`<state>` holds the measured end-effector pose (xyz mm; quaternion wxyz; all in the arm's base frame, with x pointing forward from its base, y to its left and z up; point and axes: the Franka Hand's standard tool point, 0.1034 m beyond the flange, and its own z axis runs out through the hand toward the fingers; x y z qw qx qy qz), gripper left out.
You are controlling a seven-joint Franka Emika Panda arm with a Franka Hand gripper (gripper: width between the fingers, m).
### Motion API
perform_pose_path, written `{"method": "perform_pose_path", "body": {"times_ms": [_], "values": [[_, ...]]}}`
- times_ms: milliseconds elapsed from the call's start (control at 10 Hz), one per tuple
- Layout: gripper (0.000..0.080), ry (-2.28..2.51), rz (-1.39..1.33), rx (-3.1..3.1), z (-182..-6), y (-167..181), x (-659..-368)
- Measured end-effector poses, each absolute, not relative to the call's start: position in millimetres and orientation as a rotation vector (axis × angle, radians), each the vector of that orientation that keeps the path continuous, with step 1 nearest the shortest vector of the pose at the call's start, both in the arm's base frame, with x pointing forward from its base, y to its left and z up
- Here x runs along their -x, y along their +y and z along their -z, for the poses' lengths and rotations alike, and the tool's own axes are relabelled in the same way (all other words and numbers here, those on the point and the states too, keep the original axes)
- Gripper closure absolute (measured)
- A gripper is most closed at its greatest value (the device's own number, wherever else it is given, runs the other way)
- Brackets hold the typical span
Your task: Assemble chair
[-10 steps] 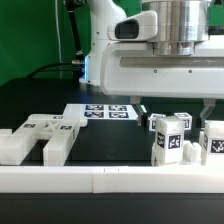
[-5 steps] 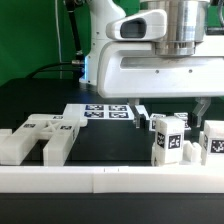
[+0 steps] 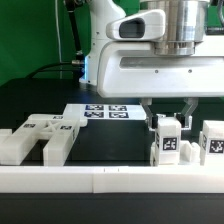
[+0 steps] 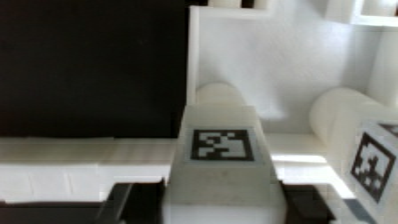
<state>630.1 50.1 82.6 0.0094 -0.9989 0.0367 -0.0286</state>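
Exterior view, change: you are watching the gripper [image 3: 168, 122], spread wide a half second ago, now pinching the upright chair block [image 3: 167, 146].
Exterior view, place: the block is standing on a white plastic panel, just behind the white rail [image 3: 100, 181] and near a second tagged block [image 3: 213, 141].
Wrist view, grip: dark fingers [image 4: 135, 203] are pressing on both flanks of the block [image 4: 221, 120].
Wrist view, surface: you are looking at smooth white plastic with a rounded top and a square black-and-white tag.

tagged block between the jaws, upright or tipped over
Upright: the tagged block stands on end by the white rail, tag facing the camera, jaws closed on its upper sides.
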Motion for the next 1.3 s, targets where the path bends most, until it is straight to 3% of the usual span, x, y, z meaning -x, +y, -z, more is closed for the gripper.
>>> {"method": "perform_pose_path", "body": {"times_ms": [900,1300], "values": [[0.0508,1.512,0.053,2.686,-81.1,57.6,-629.4],[0.0494,1.714,0.038,2.555,-81.1,59.8,-629.5]]}}
